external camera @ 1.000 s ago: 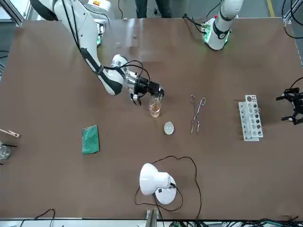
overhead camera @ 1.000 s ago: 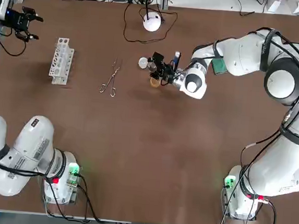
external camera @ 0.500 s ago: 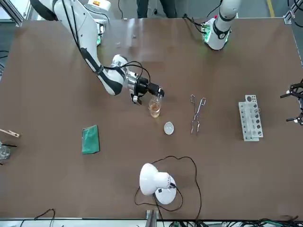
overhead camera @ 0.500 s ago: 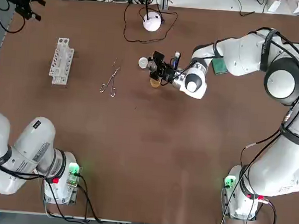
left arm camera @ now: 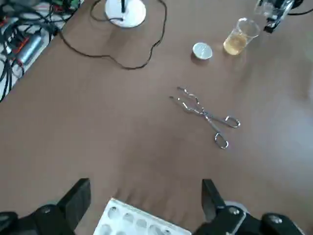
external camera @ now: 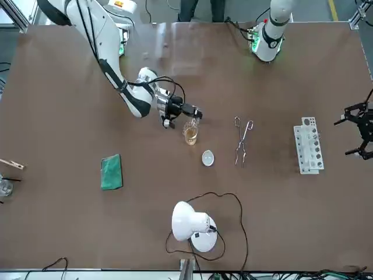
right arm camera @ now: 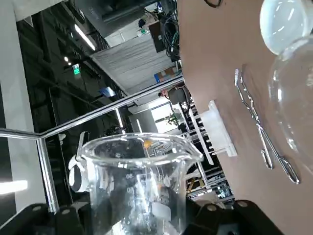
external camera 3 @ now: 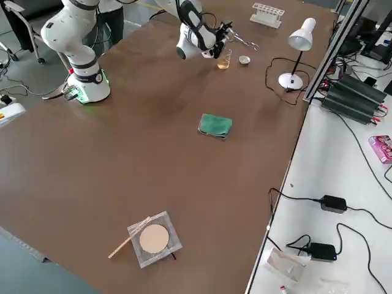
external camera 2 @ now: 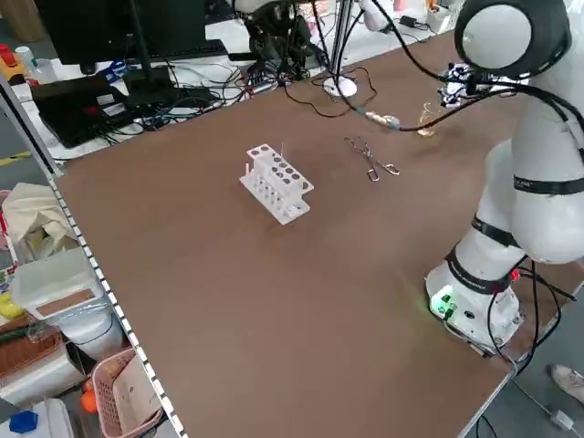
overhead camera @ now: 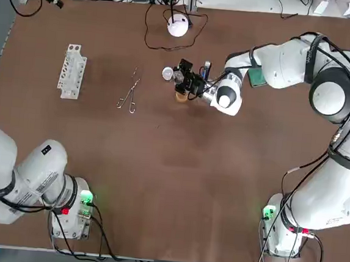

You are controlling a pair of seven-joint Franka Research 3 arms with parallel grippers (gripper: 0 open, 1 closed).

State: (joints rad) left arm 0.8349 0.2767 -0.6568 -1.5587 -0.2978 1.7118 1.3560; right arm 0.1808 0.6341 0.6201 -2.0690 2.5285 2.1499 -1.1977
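The right pincer (overhead camera: 181, 77), clamped on a tipped glass beaker (right arm camera: 139, 186), had little room below. A standing beaker (external camera: 190, 133) of amber liquid rose just under it. Past that, to the pincer's left and farther out, a small round dish (external camera: 208, 157) lay close by. Farther left the tongs (overhead camera: 128, 94) lay flat on the bench (overhead camera: 176, 186), and the tube rack (overhead camera: 71, 71) stood well apart beyond them. On the pincer's far side the lamp (overhead camera: 178, 26) closed the way. A green cloth (external camera: 111, 172) lay to its right. Nearer the bases the bench lay open. The left pincer (external camera: 356, 129), fingers spread, hung high beyond the rack with free air around it.
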